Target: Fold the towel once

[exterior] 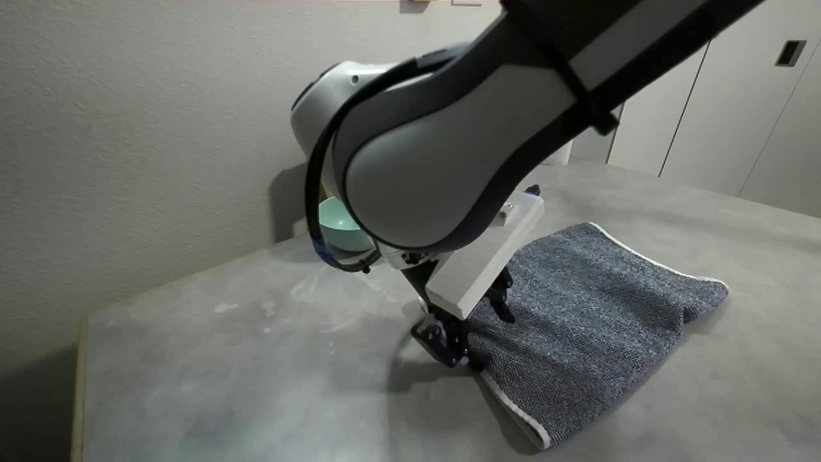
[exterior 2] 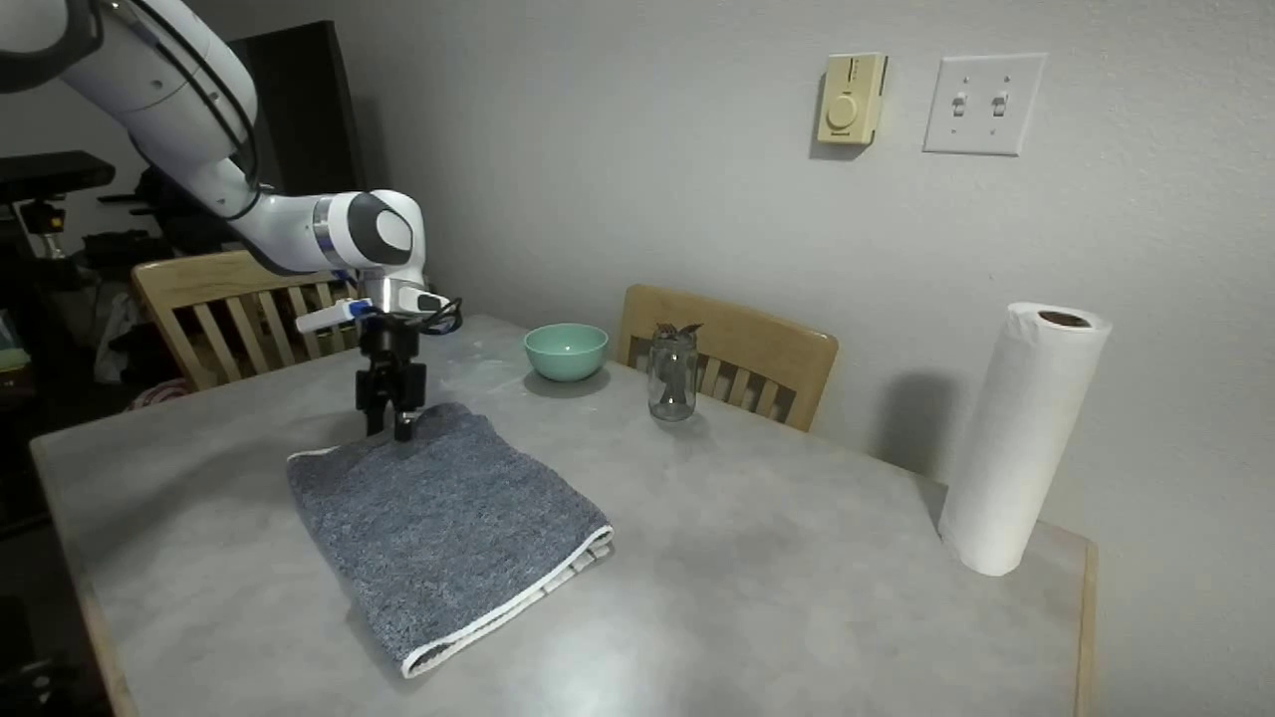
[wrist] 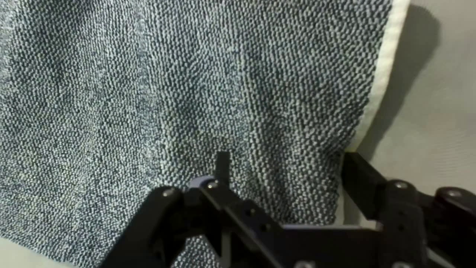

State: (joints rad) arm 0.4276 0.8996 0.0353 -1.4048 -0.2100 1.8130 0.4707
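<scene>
Closest to me, the towel [exterior 2: 448, 538] lies on the table [exterior 2: 797, 588], its near end showing two layers, so it looks folded. The jaws stand apart at its far edge, one finger [wrist: 362, 182] hard by the white trim [wrist: 383, 63]; I can't tell whether it touches. If it snags, lifting could pull the fold askew; closing now might bunch the cloth between.

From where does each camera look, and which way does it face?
In an exterior view: above the grey table, looking across the blue-grey terry towel; the jointed white arm looms large.
In an exterior view: above the table, facing the pale wall; arm at upper left, black two-finger gripper below.
Wrist view: on the arm, facing the towel below; gripper fingers show.
Shared in both exterior views: towel, arm, round teal bowl.
</scene>
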